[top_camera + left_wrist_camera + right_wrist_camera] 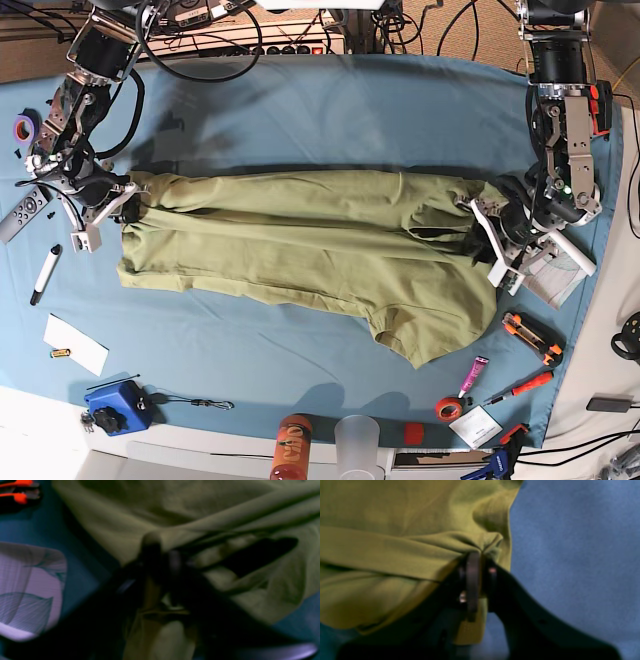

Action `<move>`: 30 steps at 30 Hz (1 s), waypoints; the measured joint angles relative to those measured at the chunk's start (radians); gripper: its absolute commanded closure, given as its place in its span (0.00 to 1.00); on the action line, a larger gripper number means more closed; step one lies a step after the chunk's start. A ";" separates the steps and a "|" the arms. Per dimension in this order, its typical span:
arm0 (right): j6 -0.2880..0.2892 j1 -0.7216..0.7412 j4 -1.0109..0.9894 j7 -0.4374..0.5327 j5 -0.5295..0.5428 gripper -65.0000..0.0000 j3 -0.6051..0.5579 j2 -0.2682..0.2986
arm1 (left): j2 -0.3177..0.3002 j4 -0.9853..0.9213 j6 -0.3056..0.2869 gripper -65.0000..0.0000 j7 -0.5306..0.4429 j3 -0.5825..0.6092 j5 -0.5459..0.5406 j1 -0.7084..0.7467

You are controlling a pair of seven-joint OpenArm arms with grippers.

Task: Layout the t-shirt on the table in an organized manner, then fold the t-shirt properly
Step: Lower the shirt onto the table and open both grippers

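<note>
The olive-green t-shirt (320, 235) lies stretched sideways across the middle of the teal-blue table (330, 110), creased, with one sleeve hanging toward the front. My right gripper (110, 205) is at the shirt's left end. The right wrist view shows its fingers close together on a bunched edge of the t-shirt (395, 542), the right gripper (481, 557) pinching cloth above the table (570, 542). My left gripper (497, 240) is at the shirt's right end. In the dark, blurred left wrist view, folds of the t-shirt (200, 510) run into the left gripper (162, 555); its jaw gap is unclear.
An orange box cutter (532, 337) and a pale plastic bag (560, 275) lie by the left arm. A remote (25, 210), a marker (45, 272) and white paper (76, 343) sit at the left. A blue device (113, 405), bottle (290, 447) and cup (358, 440) line the front edge.
</note>
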 measured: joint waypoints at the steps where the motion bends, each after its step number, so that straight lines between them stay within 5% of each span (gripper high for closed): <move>1: 0.000 0.000 0.000 -0.005 0.010 0.74 0.000 0.000 | 0.000 0.000 0.005 0.54 0.000 0.000 0.000 0.000; 7: -0.004 0.000 0.034 -0.074 0.230 0.74 0.006 0.054 | -0.002 0.050 0.142 0.55 0.068 0.000 -0.064 0.000; 15: -0.001 0.008 0.243 -0.215 0.357 0.74 0.183 0.068 | -0.002 0.270 0.187 0.55 0.181 -0.039 -0.073 0.001; 23: 0.000 -0.045 0.270 -0.379 0.538 0.74 0.362 0.069 | 0.001 0.319 0.186 0.55 0.260 -0.288 -0.136 0.141; 30: 0.026 -0.232 0.270 -0.390 0.531 0.62 0.364 0.066 | 0.003 0.320 0.033 0.55 0.316 -0.572 -0.351 0.259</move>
